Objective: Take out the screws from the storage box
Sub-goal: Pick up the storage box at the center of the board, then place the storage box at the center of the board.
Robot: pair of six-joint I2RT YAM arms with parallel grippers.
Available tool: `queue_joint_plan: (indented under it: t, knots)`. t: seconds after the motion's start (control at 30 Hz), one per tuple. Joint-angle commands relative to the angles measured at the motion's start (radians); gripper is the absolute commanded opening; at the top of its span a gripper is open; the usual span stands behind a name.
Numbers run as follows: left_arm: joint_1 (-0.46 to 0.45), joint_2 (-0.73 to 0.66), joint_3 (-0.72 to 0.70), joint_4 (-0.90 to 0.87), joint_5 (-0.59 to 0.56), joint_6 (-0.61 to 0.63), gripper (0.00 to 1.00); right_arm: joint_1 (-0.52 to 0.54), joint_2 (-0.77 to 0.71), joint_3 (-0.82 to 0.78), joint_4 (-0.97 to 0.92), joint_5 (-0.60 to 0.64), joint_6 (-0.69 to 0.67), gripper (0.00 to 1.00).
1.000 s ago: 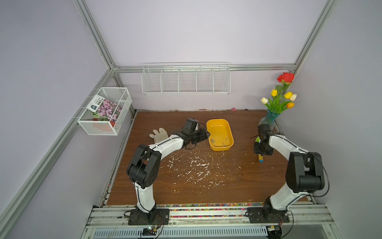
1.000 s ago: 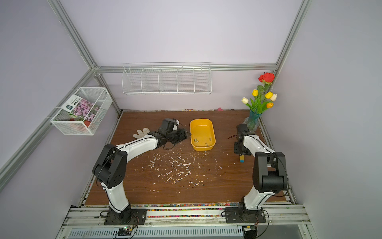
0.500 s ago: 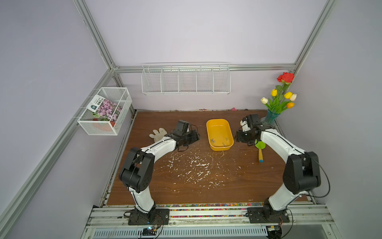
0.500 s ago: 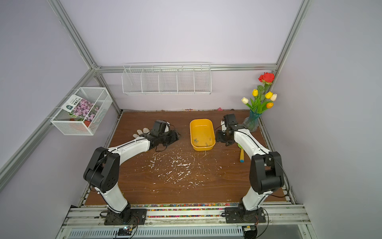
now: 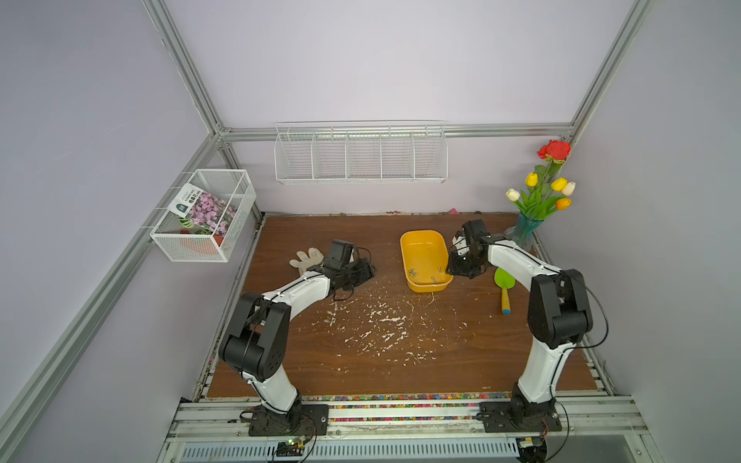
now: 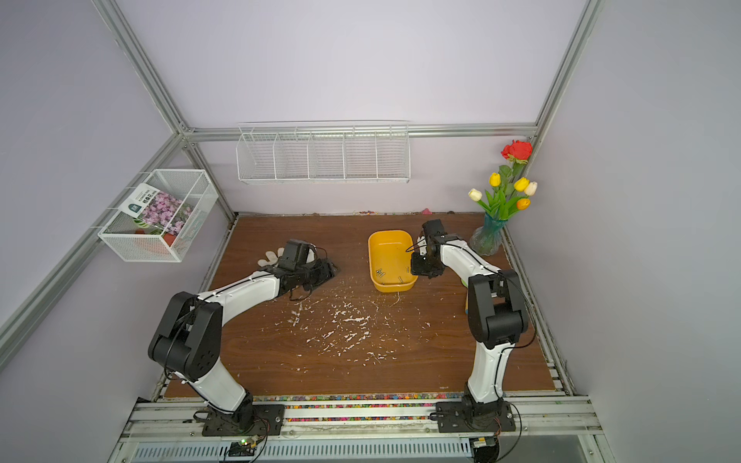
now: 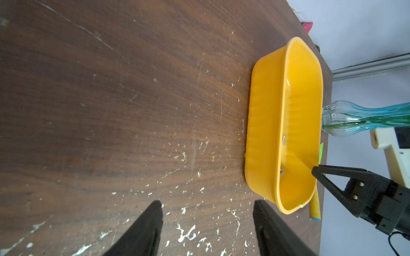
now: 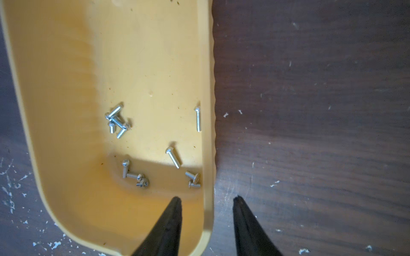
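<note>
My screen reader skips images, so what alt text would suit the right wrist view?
Close view down into the yellow storage box, with about a dozen small silver screws lying on its floor. The right gripper holds its black fingers apart astride the box's side wall, one inside, one over the wooden table.

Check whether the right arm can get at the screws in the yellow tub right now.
Probably yes. The right pincer straddles the wall of the tub, jaws apart, and the screws lie uncovered on its floor just ahead.
</note>
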Motion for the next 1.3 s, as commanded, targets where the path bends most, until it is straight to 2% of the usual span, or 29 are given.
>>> queue_joint_plan:
  t: [0.0, 0.13, 0.27, 0.53, 0.77, 1.03, 1.13, 1.27]
  knots:
    - [0.008, -0.023, -0.010, 0.006, 0.007, 0.018, 0.69, 0.017, 0.014, 0.032, -0.055, 0.027, -0.027, 0.34]
    - [0.014, -0.026, -0.013, 0.007, 0.010, 0.018, 0.69, 0.022, 0.023, 0.034, -0.061, 0.025, -0.029, 0.24]
    - [0.021, -0.030, -0.019, 0.007, 0.012, 0.024, 0.69, 0.035, 0.025, 0.053, -0.084, 0.041, -0.028, 0.21]
    - [0.044, -0.040, -0.032, 0.012, 0.031, 0.027, 0.68, 0.039, 0.045, 0.087, -0.132, 0.028, -0.026, 0.07]
    - [0.071, -0.051, -0.041, 0.014, 0.051, 0.028, 0.68, 0.039, 0.036, 0.127, -0.190, -0.005, 0.003, 0.00]
    - [0.077, -0.060, -0.031, -0.036, 0.065, 0.045, 0.67, 0.040, -0.027, 0.197, -0.371, -0.062, 0.079, 0.00]
    - [0.078, -0.048, -0.008, -0.074, 0.086, 0.058, 0.67, 0.039, -0.041, 0.211, -0.450, -0.136, 0.122, 0.00]
    - [0.078, -0.051, 0.005, -0.102, 0.103, 0.065, 0.67, 0.039, -0.094, 0.152, -0.441, -0.260, 0.177, 0.00]
